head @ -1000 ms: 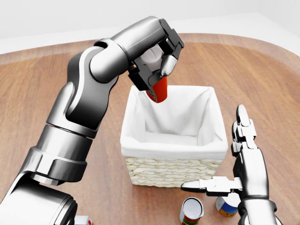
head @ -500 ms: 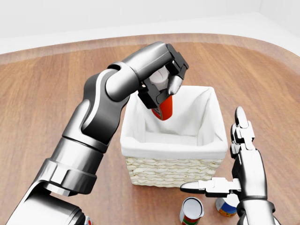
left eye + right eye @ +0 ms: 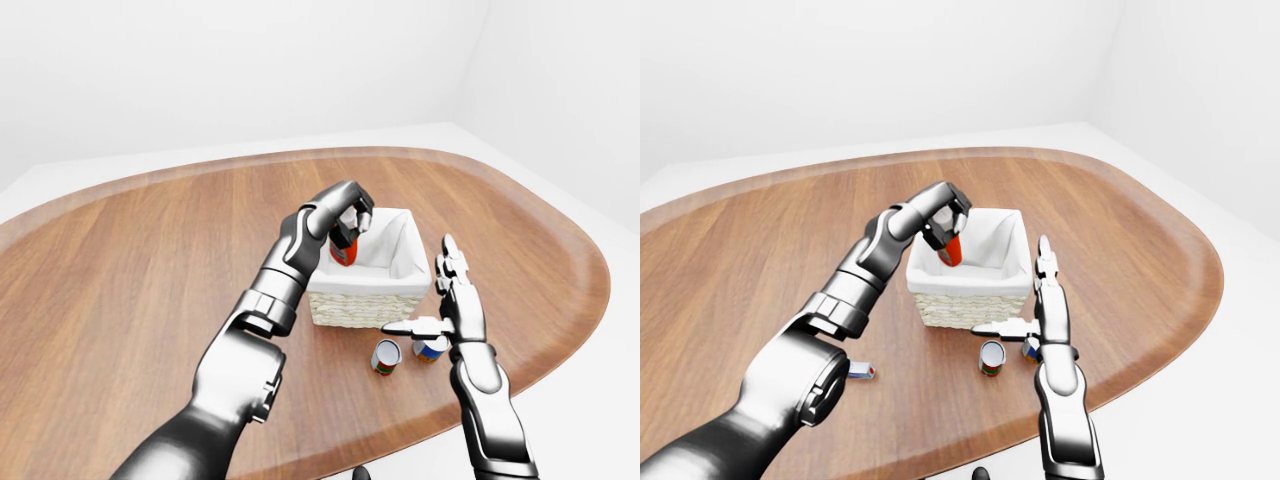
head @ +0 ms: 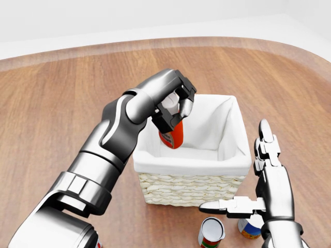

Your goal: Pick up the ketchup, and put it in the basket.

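Observation:
My left hand (image 4: pixel 173 111) is shut on the red ketchup bottle (image 4: pixel 174 135) and holds it inside the left part of the white-lined wicker basket (image 4: pixel 191 190), the bottle's lower end below the rim. The bottle's top shows between my fingers. The same grip shows in the left-eye view (image 3: pixel 343 252). My right hand (image 4: pixel 253 178) is open and empty, fingers spread, to the right of and below the basket in the head view.
Two cans stand below the basket in the head view: a white-topped one (image 4: pixel 211 232) and a blue-labelled one (image 4: pixel 250 227) under my right hand. A small box (image 3: pixel 862 372) lies on the wooden table (image 3: pixel 120 260) by my left arm.
My left hand has moved down and slightly left, lowering the ketchup from above the basket's rim into the basket. My right hand has stayed still.

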Motion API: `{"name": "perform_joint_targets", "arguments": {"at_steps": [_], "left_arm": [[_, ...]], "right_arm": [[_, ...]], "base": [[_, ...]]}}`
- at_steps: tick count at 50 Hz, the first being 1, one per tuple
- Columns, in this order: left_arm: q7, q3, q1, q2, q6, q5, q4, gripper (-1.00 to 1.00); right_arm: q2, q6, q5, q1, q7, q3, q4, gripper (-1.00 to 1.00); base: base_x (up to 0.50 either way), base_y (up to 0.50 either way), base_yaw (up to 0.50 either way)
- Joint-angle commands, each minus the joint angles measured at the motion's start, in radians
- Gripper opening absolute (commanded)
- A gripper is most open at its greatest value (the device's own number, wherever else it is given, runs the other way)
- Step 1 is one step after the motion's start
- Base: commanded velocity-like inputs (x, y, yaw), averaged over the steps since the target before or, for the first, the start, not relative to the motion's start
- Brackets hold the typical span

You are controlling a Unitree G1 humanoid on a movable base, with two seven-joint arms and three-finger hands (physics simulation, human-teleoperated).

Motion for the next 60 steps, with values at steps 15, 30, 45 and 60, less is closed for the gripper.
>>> {"name": "perform_joint_targets", "arguments": {"at_steps": [15,30,45,60], "left_arm": [[0.120,0.012,-0.015,-0.035,-0.007,0.004,0.141,-1.00],[0.176,0.013,-0.049,-0.064,-0.011,-0.028,0.135,-1.00],[0.211,0.010,-0.071,-0.062,-0.018,-0.023,0.150,1.00],[0.224,0.023,-0.098,-0.054,0.000,-0.031,0.111,1.00]], "right_arm": [[0.001,-0.001,0.005,0.006,-0.002,0.005,0.034,1.00],[0.001,-0.028,0.011,0.014,0.001,0.002,0.055,1.00],[0.000,-0.030,0.013,0.016,0.001,-0.002,0.054,1.00],[0.000,-0.039,0.004,0.008,-0.004,0.004,0.075,1.00]], "base": [[0.00,0.00,0.00],[0.00,0.00,0.00],[0.00,0.00,0.00],[0.00,0.00,0.00]]}}
